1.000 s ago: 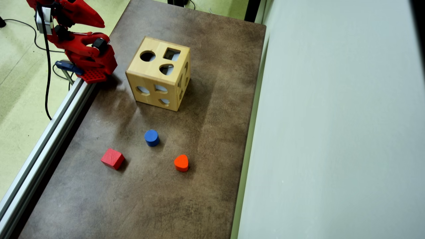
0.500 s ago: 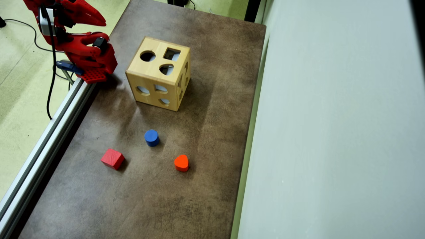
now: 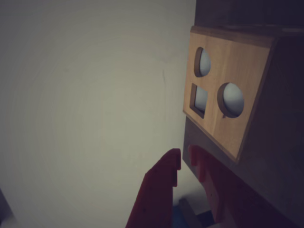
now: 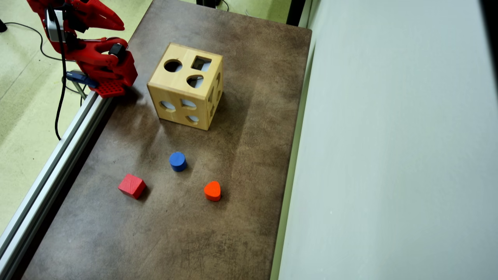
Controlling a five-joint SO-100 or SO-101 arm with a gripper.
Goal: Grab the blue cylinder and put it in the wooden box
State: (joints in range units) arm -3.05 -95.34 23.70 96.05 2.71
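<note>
In the overhead view the blue cylinder (image 4: pixel 177 161) stands on its flat end on the brown table (image 4: pixel 249 163), below the wooden box (image 4: pixel 186 86). That box is a light-wood cube with round, square and heart-like holes. My red gripper (image 4: pixel 121 27) is folded back at the top left, far from the cylinder and left of the box. Seen from the wrist, the gripper (image 3: pixel 185 153) has its jaws nearly together with nothing between them, and the wooden box (image 3: pixel 228 95) is at the right. The cylinder is out of the wrist view.
A red cube (image 4: pixel 132 186) and an orange-red heart-shaped block (image 4: pixel 212 191) lie below the cylinder. An aluminium rail (image 4: pixel 50 171) runs along the table's left edge. A pale wall (image 4: pixel 389 155) borders the right side. Cables (image 4: pixel 58 97) hang at the left.
The arm's upper part has barely moved at the top left corner. The blocks and the box have not moved.
</note>
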